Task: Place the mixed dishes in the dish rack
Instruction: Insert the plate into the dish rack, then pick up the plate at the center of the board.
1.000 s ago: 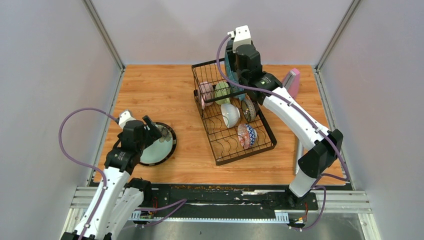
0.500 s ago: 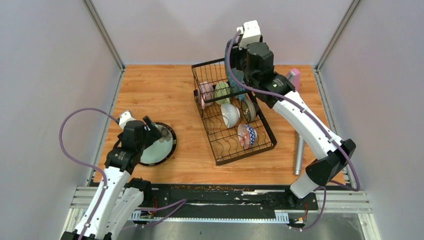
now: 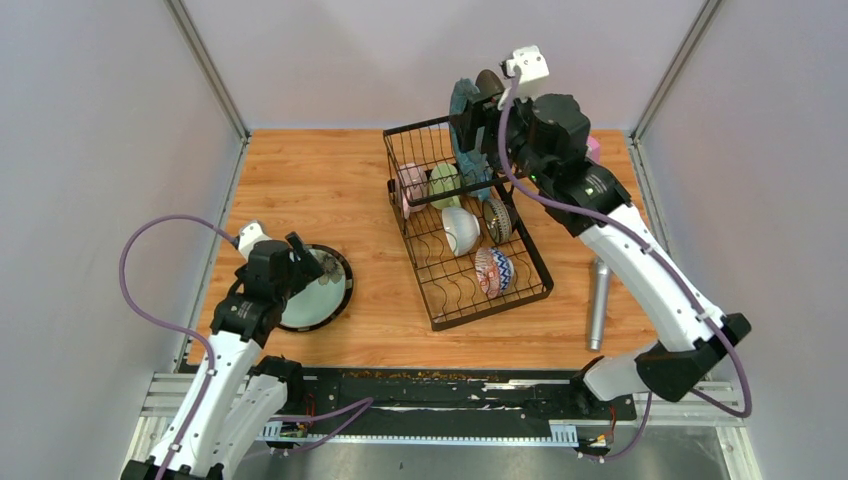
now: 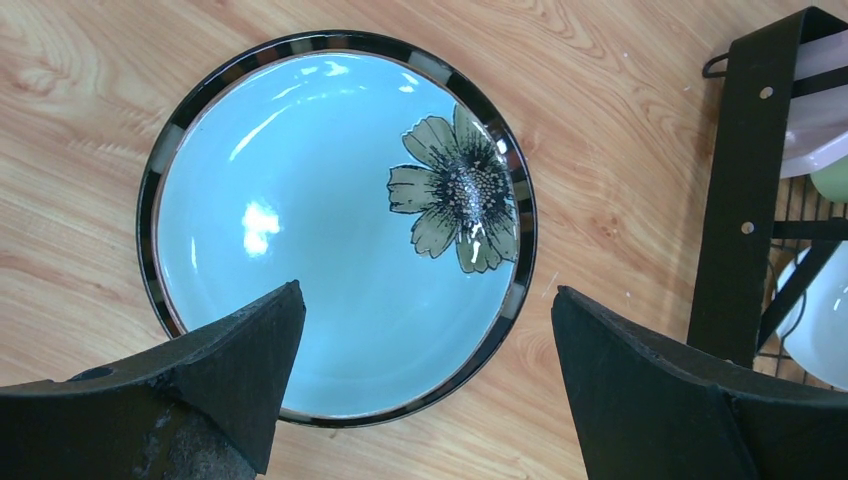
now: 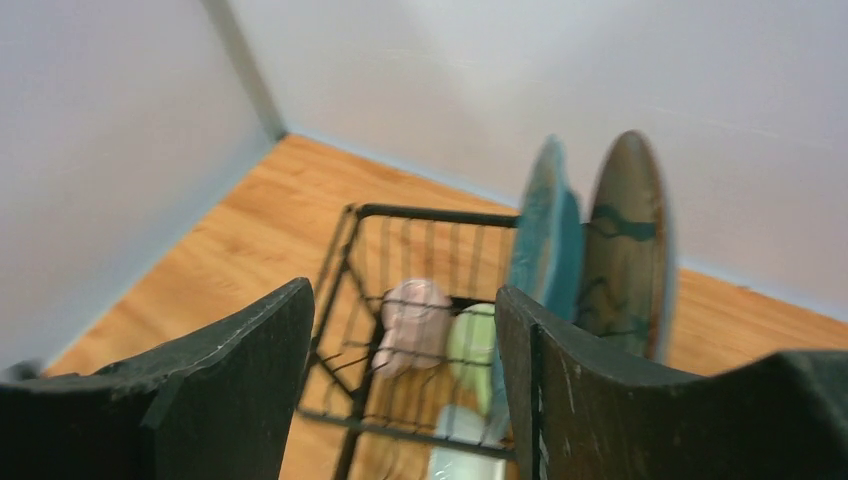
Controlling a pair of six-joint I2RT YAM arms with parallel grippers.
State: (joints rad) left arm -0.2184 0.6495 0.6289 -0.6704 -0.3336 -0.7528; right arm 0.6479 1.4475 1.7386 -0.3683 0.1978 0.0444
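A light-blue plate (image 4: 330, 230) with a dark rim and a flower print lies flat on the table at the left (image 3: 320, 290). My left gripper (image 4: 425, 330) hovers open right above its near edge, one finger over the plate and one over bare wood. The black wire dish rack (image 3: 440, 318) holds a pink mug (image 3: 411, 182), a pale-green mug (image 3: 443, 183), a white bowl (image 3: 460, 230), a dark bowl (image 3: 497, 218) and a blue-red patterned bowl (image 3: 492, 271). Two plates (image 5: 590, 240) stand upright at its far end. My right gripper (image 5: 405, 330) is open and empty, raised above the basket end beside those plates.
A silver-grey microphone (image 3: 598, 305) lies on the table right of the rack. The pink metronome (image 3: 594, 147) is mostly hidden behind my right arm. Grey walls close in the table on three sides.
My right arm has risen and swung right and back from the rack's far end, gripper open. The left arm and the blue plate have not moved.
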